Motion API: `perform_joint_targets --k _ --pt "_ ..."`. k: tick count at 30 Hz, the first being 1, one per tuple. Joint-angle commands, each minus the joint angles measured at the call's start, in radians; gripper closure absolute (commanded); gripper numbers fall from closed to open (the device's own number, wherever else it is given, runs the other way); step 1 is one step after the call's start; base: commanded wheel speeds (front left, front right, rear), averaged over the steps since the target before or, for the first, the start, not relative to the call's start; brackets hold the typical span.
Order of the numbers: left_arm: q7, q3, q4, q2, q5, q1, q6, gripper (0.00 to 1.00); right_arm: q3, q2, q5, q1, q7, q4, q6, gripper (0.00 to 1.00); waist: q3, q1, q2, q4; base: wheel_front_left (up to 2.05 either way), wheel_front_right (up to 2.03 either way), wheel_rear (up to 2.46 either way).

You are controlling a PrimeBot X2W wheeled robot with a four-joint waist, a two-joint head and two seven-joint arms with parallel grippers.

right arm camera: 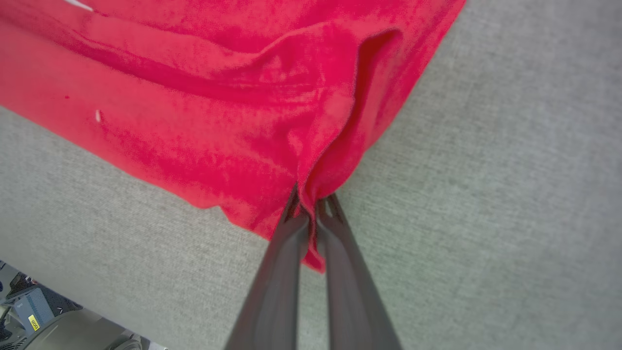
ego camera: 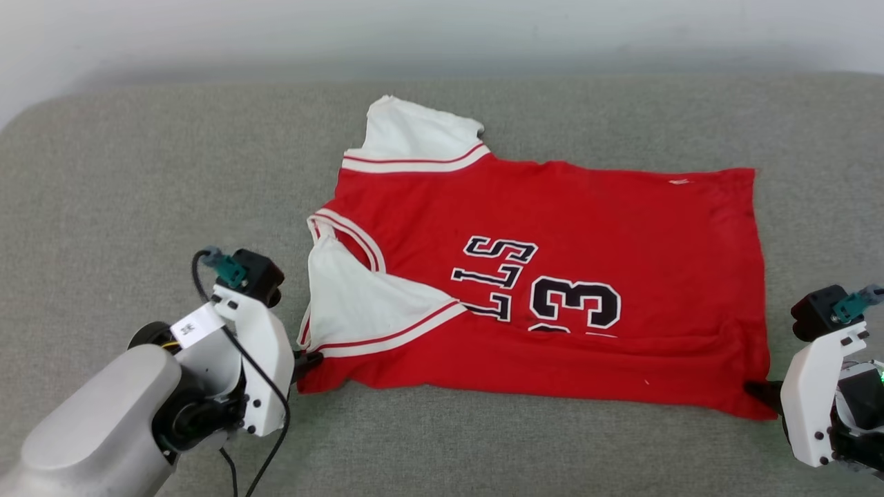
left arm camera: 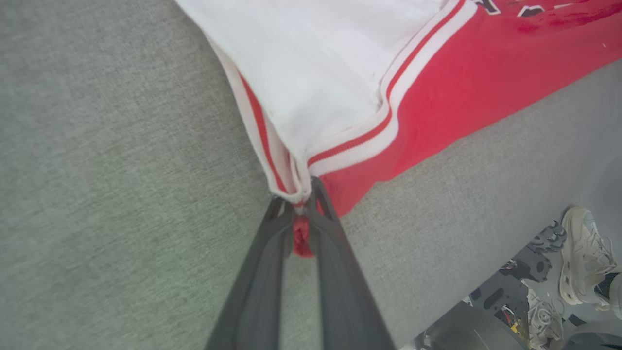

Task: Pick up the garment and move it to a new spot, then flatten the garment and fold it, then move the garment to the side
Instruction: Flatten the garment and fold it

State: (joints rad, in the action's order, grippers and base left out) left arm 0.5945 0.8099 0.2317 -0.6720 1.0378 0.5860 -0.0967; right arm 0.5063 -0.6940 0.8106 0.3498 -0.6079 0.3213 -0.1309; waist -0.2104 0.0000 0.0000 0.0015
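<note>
Rounded pale-grey forearm casing (ego camera: 97,414) sits at the lower left of the head view, smooth and matte, ending in a white plastic wrist bracket (ego camera: 259,345). From it the left fingers (left arm camera: 260,277), long, dark and tapering to narrow tips, reach the garment (ego camera: 552,228). The left jaws are clenched on its near left corner, where the white sleeve's ribbed red-and-white trim meets the red body, and a small wad of red cloth bulges between them. The right fingers (right arm camera: 282,272) have the same shape. The right jaws are clamped on the near right hem corner, and the cloth puckers into soft ridges that fan out from the pinch.

The garment lies spread sideways on the bench (ego camera: 138,172), collar toward the robot's left, hem toward its right. Its red body has a fine, slightly fuzzy weave. The far sleeve (ego camera: 414,134) lies flat, roughly a trapezoid, and the near sleeve (ego camera: 359,297) is folded over the chest as a white triangle. Black, white-edged lettering and a numeral 3 show in part, cut off by a red fold along the near edge. The bench is covered in grey-green, felt-like cloth and has a rounded corner. Beyond its edge, a person's pale laced shoe (left arm camera: 583,257) stands on the floor.
</note>
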Motion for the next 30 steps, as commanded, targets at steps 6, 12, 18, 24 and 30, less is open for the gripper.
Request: perform_joint_targets --k 6,12,18,24,30 --pt "-0.025 -0.026 -0.043 -0.053 0.035 -0.067 0.005 1.00 -0.006 -0.049 0.029 -0.029 0.050 -0.060 0.001 1.00 0.076 0.0000 0.0000 -0.021 0.00 0.00 0.00" --pt "-0.032 -0.040 -0.141 -0.111 0.062 -0.138 0.037 1.00 -0.041 -0.106 0.046 -0.100 0.075 -0.147 0.001 1.00 0.103 0.0000 0.0000 -0.025 0.00 0.00 0.00" --pt "-0.031 -0.036 -0.239 -0.169 0.074 -0.219 0.078 1.00 -0.113 -0.136 0.054 -0.201 0.065 -0.216 0.001 1.00 0.101 0.0000 0.0000 -0.027 0.00 0.00 0.00" --pt "-0.023 -0.019 -0.254 -0.167 0.078 -0.257 0.101 1.00 -0.165 -0.105 0.046 -0.258 0.029 -0.225 0.001 1.00 0.068 0.0000 0.0000 -0.026 0.00 0.00 0.00" --pt "-0.011 0.006 -0.171 -0.135 0.070 -0.243 0.091 1.00 -0.137 -0.048 0.010 -0.240 -0.008 -0.143 0.001 1.00 0.033 0.0000 0.0000 -0.025 0.00 0.00 0.00"
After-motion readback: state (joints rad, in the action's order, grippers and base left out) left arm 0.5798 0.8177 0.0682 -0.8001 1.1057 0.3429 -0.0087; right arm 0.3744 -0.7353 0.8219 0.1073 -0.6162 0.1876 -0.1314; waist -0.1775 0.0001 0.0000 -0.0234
